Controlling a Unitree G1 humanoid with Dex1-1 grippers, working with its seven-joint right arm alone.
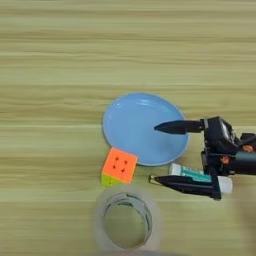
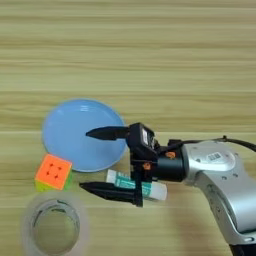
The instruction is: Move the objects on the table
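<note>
Gripper fingers spread wide; far finger over plate, near finger well above glue stick, nothing held. Glue lies flat on worktop just right of plate rim. Cube touches plate front, tape nearer me.

Risks I see:
- far finger catches plate on closing, drags it
- round glue rolls off
- thin stick not clearly visible.

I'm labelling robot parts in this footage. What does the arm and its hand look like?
The right arm is a rounded silver shell with a small white label on top. A thin black cable runs along it. A black wrist block with orange dots carries the hand: two long, tapered black fingers.
</note>
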